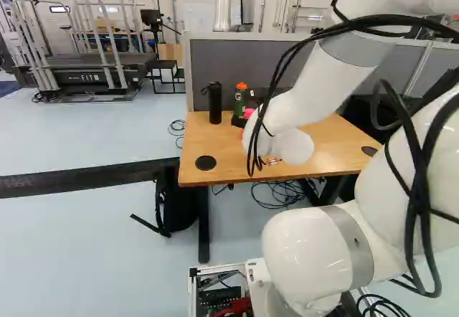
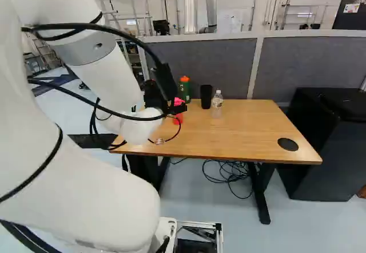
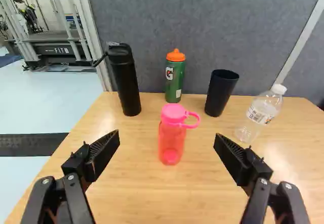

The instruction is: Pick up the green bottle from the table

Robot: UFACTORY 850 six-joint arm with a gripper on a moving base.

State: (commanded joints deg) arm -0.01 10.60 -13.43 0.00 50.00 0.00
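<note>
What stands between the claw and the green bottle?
The pink bottle: the wrist view shows it ahead of the open claw, with the green bottle behind.

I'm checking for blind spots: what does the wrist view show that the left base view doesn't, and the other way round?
Only wrist view: the clear bottle. The cup stands out here too; in the left base view I cannot tell.
Only left base view: the arm's white links and the bag under the table.
Both: green bottle, pink bottle, black flask, table, treadmill.
</note>
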